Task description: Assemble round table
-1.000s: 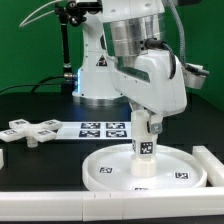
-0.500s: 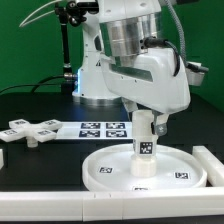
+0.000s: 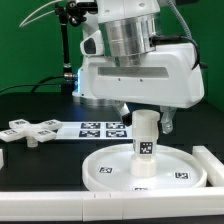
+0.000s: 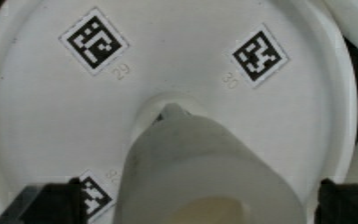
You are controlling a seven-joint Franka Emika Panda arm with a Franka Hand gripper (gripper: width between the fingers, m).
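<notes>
- On the black table, near the front, the big round disc (image 3: 108,172) lies flat. The short thick post (image 3: 145,148) stands upright in its middle.
- The gripper (image 3: 146,116) hangs right over the post with its jaws spread wide. It holds nothing. The wrist view shows the dark fingertips (image 4: 48,198) far apart, with the post between them and not touching.
- The cross-shaped piece (image 3: 30,130) lies on the table, well apart from the disc. It is toward the exterior view's left, beside the marker board (image 3: 100,128).
- What could go wrong: nobody can tell from here if the post sits tight in the disc. If the arm goes up crooked, a finger could bump the post and tip it. It could also push the disc sideways.
- A loose post could also wobble or fall when the cross-shaped piece gets set on top.
- Writing: the disc, the post, the cross-shaped piece and the marker board all carry black-and-white square tags. No words or brand names can be read.
</notes>
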